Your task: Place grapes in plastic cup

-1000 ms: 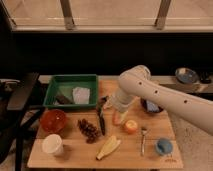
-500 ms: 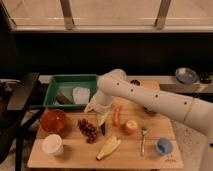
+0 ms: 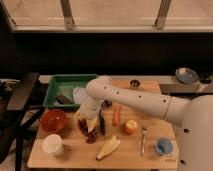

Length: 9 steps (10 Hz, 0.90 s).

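The gripper (image 3: 90, 120) sits just in front of the green tray (image 3: 60, 79), mostly buried under the arm (image 3: 145, 100) and its wrist, so it's hard to make out. The near-tray end of the grapes (image 3: 90, 135) is covered too. The dark thing (image 3: 64, 99) inside the tray is too blurry to call. The arm's base is cut off at the right edge.

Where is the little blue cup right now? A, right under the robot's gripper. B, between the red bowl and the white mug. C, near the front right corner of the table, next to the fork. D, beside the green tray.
C: the blue cup stands near the table's front right corner, just right of the fork, while the gripper is down over the grapes, well to the left of it.
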Each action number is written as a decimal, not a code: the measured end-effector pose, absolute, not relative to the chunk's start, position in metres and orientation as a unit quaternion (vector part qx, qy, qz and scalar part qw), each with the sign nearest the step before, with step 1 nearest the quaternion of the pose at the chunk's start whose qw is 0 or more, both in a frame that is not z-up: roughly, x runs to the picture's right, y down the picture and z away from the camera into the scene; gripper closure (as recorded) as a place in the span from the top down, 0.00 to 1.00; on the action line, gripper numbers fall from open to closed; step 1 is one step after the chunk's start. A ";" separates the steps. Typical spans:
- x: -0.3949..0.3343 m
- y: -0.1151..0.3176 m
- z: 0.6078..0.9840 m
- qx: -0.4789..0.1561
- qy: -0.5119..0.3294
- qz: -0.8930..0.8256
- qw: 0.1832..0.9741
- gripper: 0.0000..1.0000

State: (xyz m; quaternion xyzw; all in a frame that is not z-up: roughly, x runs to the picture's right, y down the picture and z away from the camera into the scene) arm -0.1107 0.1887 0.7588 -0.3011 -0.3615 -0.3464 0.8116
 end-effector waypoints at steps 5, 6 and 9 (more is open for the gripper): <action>-0.089 0.197 0.780 -0.322 -0.334 -0.331 0.822 0.65; -0.083 0.199 0.786 -0.327 -0.328 -0.326 0.824 0.65; -0.065 0.209 0.808 -0.348 -0.304 -0.309 0.831 0.64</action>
